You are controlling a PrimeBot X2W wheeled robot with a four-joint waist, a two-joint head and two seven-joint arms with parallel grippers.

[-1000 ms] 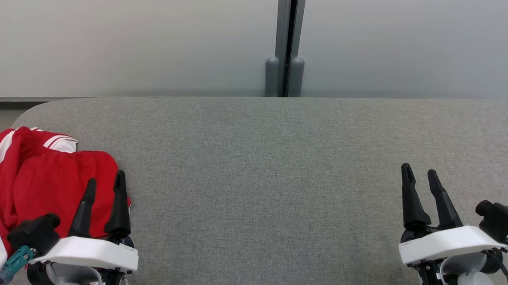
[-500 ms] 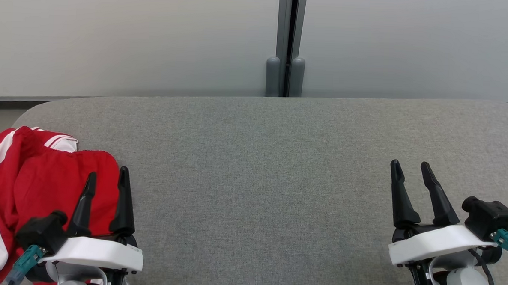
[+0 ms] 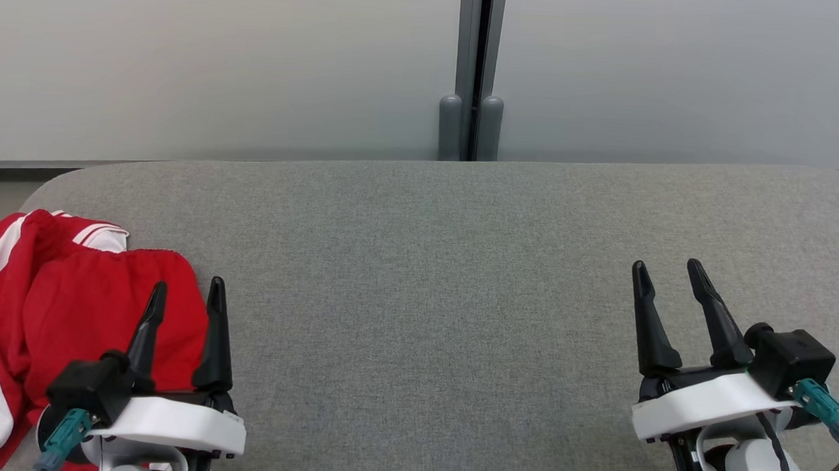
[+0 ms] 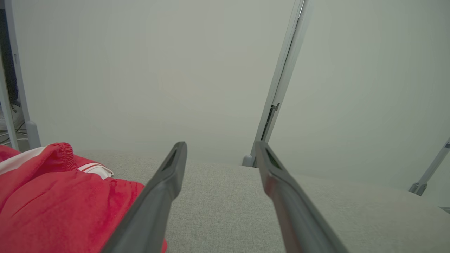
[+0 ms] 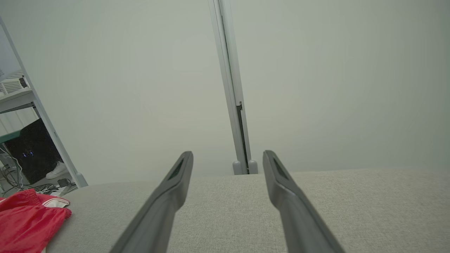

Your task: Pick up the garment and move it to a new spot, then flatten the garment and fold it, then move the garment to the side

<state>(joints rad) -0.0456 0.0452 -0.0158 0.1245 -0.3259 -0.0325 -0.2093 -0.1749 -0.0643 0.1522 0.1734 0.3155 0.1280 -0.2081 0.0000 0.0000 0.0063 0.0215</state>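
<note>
Now, your left fingers point(image 3: 215, 347) and right fingers point(image 3: 648, 327) gape empty; lower the left onto the garment's point(image 3: 70, 298) thick bunch at the desk's point(image 3: 417, 278) left edge.

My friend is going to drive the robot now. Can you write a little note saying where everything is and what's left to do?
Left gripper: jaws open, empty, over the right edge of the red garment.
Right gripper: jaws open, empty, over bare table at the right.
Garment: bunched heap at the table's left end, neither flat nor folded.
Done: nothing that shows.
Left: pick it up, move it, flatten, fold, set aside.
</note>
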